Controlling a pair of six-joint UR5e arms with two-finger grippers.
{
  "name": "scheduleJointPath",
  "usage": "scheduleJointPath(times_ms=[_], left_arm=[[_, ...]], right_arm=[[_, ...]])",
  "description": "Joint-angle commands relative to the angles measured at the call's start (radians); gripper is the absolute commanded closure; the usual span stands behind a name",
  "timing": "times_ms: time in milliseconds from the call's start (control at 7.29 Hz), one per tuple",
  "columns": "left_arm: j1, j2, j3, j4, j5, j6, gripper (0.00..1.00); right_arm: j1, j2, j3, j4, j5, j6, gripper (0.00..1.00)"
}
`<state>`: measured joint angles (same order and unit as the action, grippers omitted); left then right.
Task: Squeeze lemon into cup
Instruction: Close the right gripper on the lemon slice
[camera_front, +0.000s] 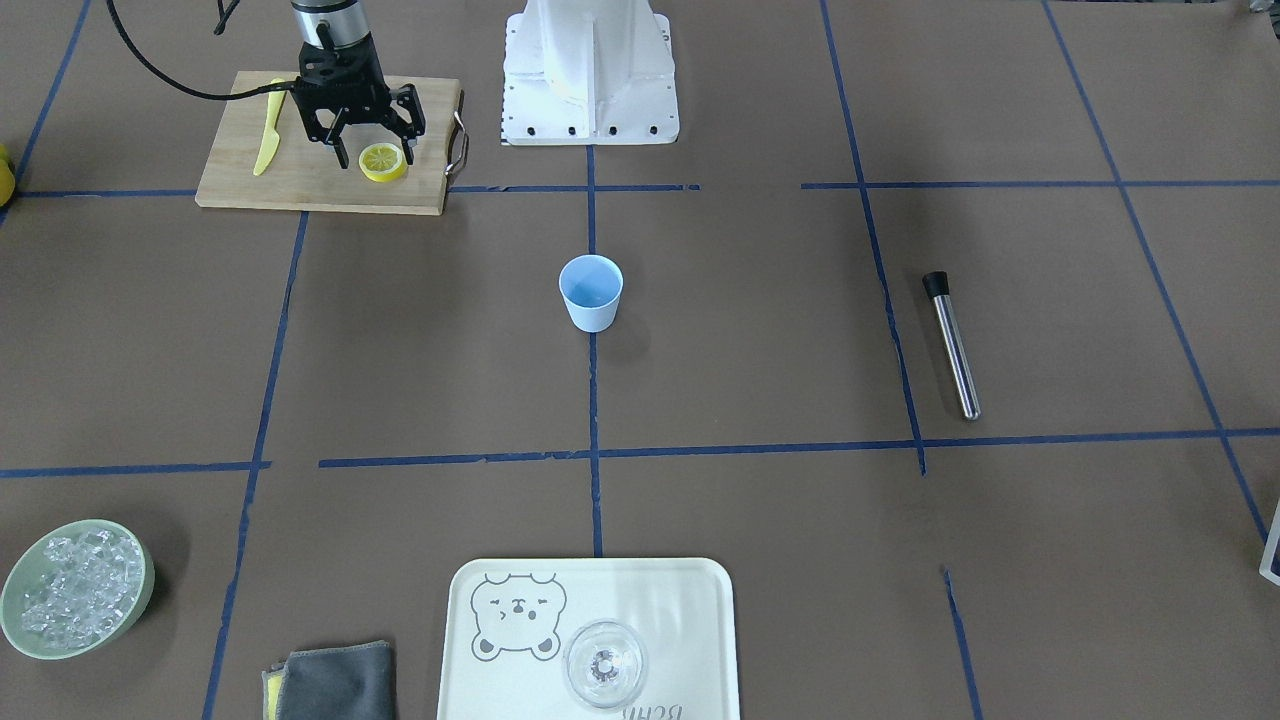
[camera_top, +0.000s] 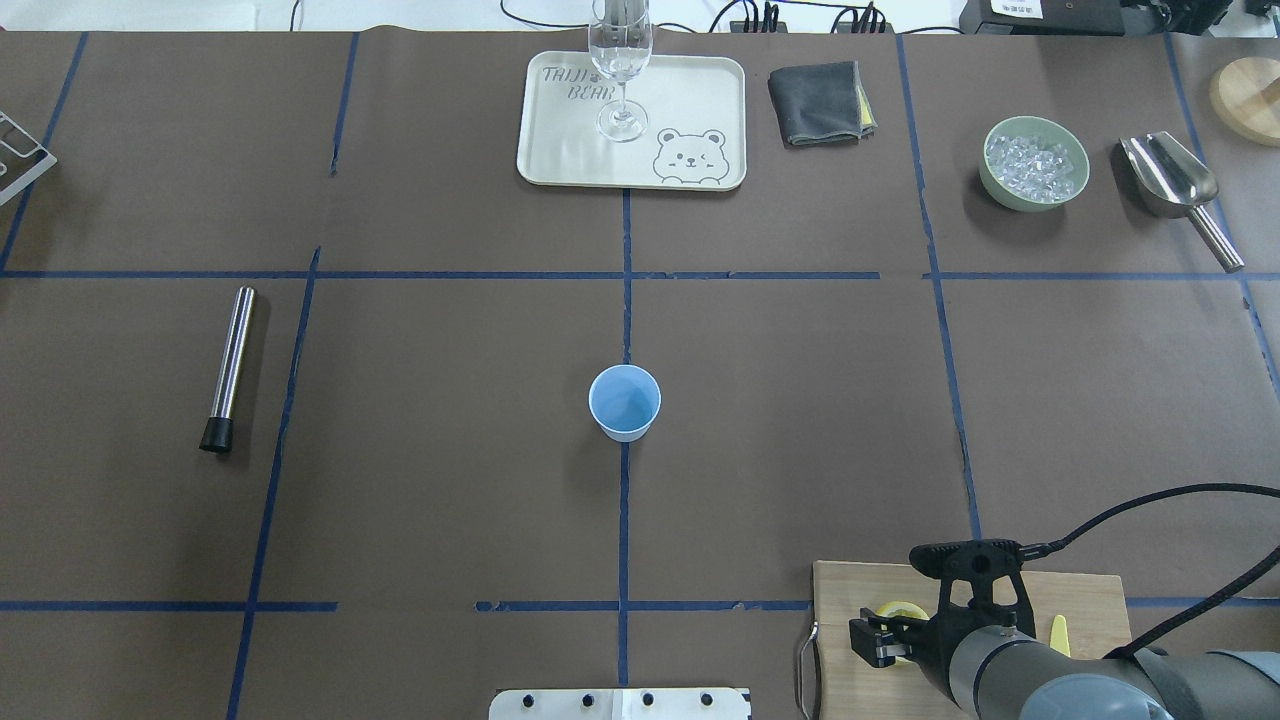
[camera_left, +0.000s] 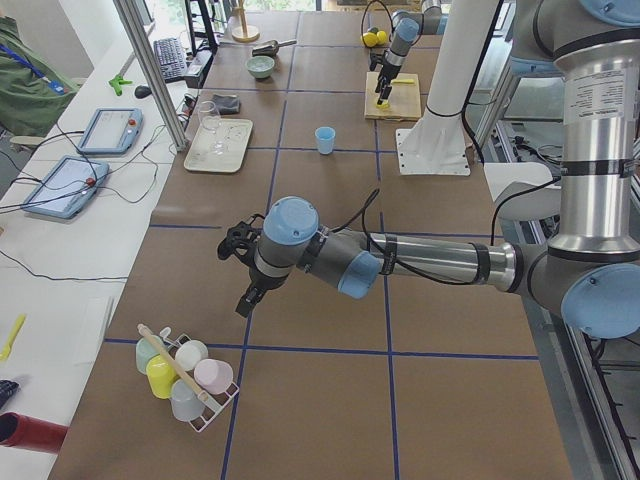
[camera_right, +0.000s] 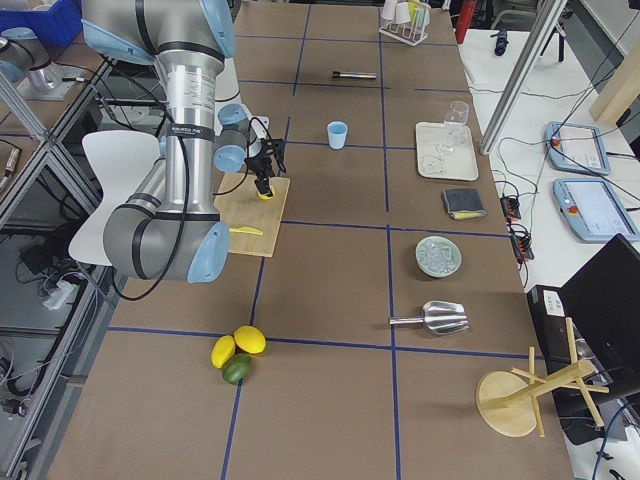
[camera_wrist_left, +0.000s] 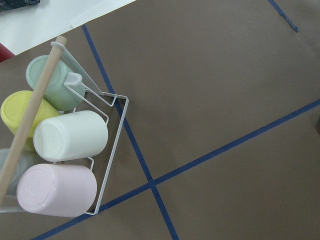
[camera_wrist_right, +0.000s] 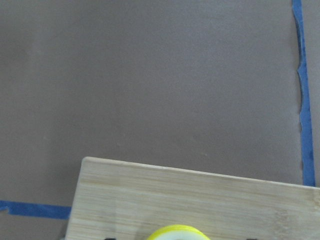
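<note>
The lemon (camera_front: 383, 162) is a thick yellow piece lying on the wooden cutting board (camera_front: 320, 188) near the robot's base. My right gripper (camera_front: 375, 154) is open just above it, with one finger on each side of the piece. The piece's top edge shows at the bottom of the right wrist view (camera_wrist_right: 175, 233). The pale-blue cup (camera_front: 590, 292) stands upright at the table's middle, apart from the board, and also shows in the overhead view (camera_top: 624, 402). My left gripper (camera_left: 246, 298) hangs over the table's far left end near a mug rack. It is open.
A yellow plastic knife (camera_front: 268, 140) lies on the board beside the gripper. A steel muddler (camera_front: 952, 345), a tray (camera_front: 700, 600) with a clear stemmed glass (camera_front: 605, 663), a green ice bowl (camera_front: 75, 600) and a grey cloth (camera_front: 335, 685) lie around. A mug rack (camera_wrist_left: 75, 150) sits under the left wrist.
</note>
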<state>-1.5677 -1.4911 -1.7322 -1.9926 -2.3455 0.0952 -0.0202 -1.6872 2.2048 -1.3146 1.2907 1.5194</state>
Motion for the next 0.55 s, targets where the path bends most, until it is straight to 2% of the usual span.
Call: scheduleJointPath(times_ms=[0,411], left_arm=[[0.0,0.0,-0.001,0.0,0.002,-0.002,0.0],[0.0,0.002,0.0,0.0,0.002,0.0,0.0]], right_arm=[[-0.01,0.001,-0.01,0.0,0.001,0.001,0.13],[-0.027,0.003,-0.019,0.0,-0.001,0.002,0.14]])
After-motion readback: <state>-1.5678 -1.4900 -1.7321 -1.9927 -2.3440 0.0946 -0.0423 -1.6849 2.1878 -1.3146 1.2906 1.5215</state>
